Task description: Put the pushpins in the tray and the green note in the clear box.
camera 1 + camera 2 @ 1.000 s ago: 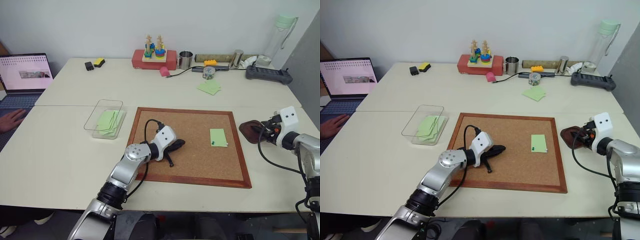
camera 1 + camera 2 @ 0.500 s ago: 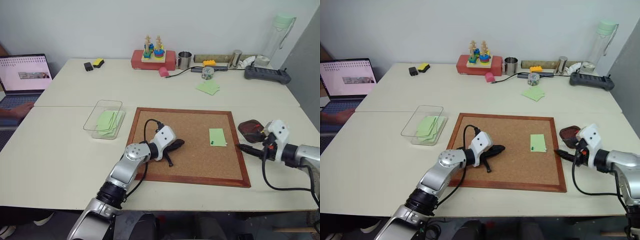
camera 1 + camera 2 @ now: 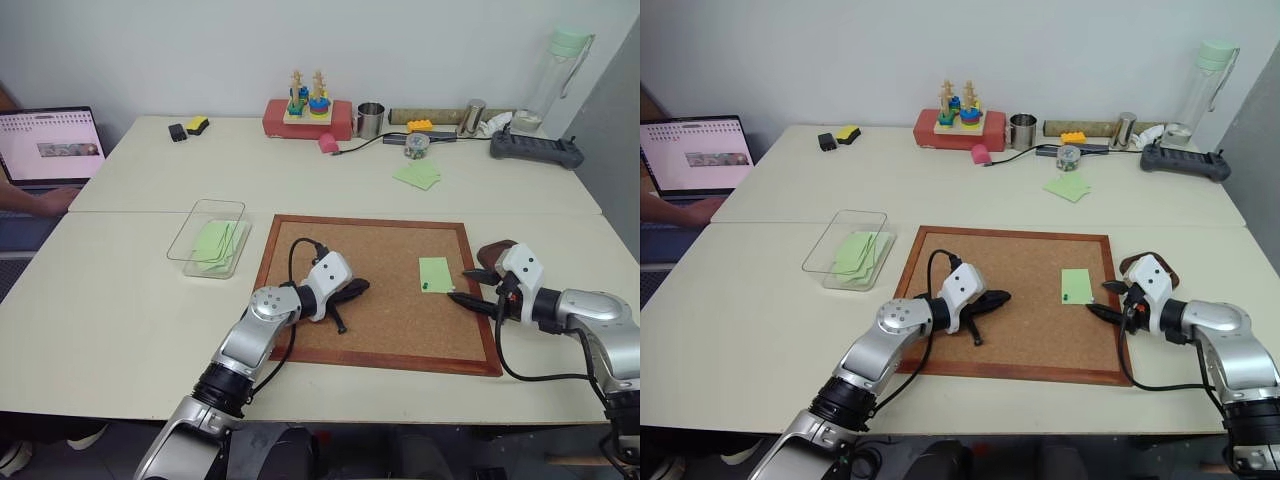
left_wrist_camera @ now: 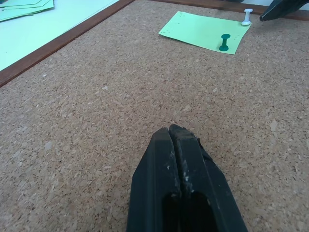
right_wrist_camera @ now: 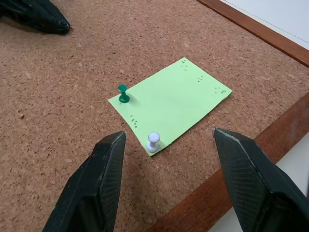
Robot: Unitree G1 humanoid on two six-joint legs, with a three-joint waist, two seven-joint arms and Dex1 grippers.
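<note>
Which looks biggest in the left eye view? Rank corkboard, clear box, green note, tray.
1. Corkboard
2. Clear box
3. Green note and tray: unsure, since the right tool arm hides part of the tray.

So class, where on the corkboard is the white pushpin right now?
The white pushpin stands in a corner of the green note on the corkboard's right side, just ahead of the open right gripper, with the green pushpin nearby.

I see a wood-framed corkboard [image 3: 378, 290] lying flat on the pale counter [image 3: 130, 300]; a laptop [image 3: 50, 147] stands open at the counter's far left edge; along the back wall stand a red box [image 3: 309, 120] bearing a stacking toy [image 3: 307, 95], a metal cup [image 3: 371, 120] and a clear bottle [image 3: 555, 75]; a loose pile of green notes [image 3: 418, 175] lies near a black power strip [image 3: 535, 150].
</note>
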